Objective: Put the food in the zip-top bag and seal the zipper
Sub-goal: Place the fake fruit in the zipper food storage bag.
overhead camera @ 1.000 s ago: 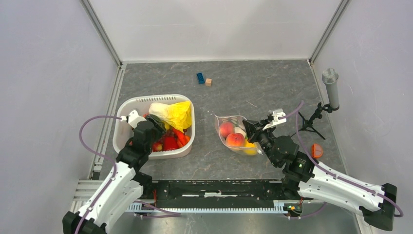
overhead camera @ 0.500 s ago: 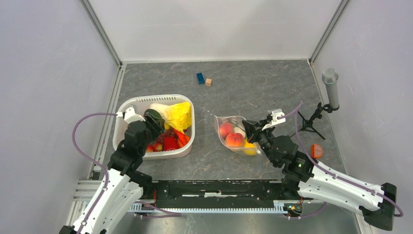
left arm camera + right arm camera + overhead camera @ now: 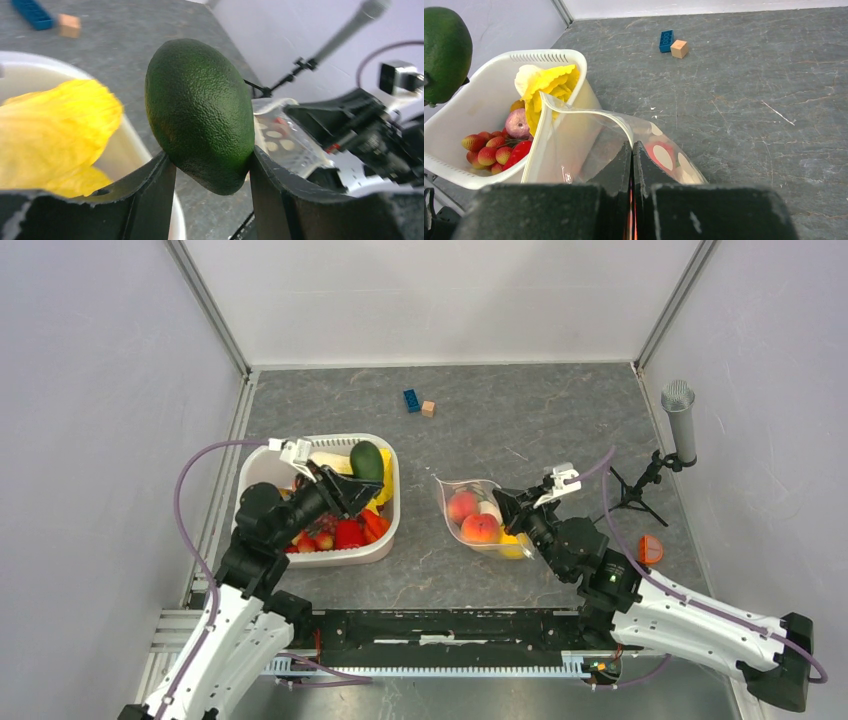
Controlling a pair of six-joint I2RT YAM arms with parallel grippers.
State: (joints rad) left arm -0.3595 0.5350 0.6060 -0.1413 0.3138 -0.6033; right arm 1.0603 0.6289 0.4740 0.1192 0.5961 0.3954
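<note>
My left gripper (image 3: 352, 480) is shut on a dark green avocado-like food piece (image 3: 366, 460) (image 3: 200, 112), held above the right end of the white basket (image 3: 262, 462). The basket holds the crinkled yellow piece (image 3: 546, 85), red pepper (image 3: 348, 533) and small red fruits (image 3: 486, 150). The zip-top bag (image 3: 478, 515), dotted and clear, lies right of the basket with peaches (image 3: 480, 528) inside. My right gripper (image 3: 632, 150) is shut on the bag's upper mouth edge, holding the zipper (image 3: 589, 114) lifted so the mouth gapes toward the basket.
A blue toy brick (image 3: 411, 400) and a small wooden cube (image 3: 428, 408) lie at the back centre. A microphone on a black stand (image 3: 680, 420) is at the right wall. An orange object (image 3: 651, 548) lies near the right arm.
My left gripper has lifted the green piece out of the basket and swung it up and to the right, toward the bag. The right gripper has kept holding the bag edge.
</note>
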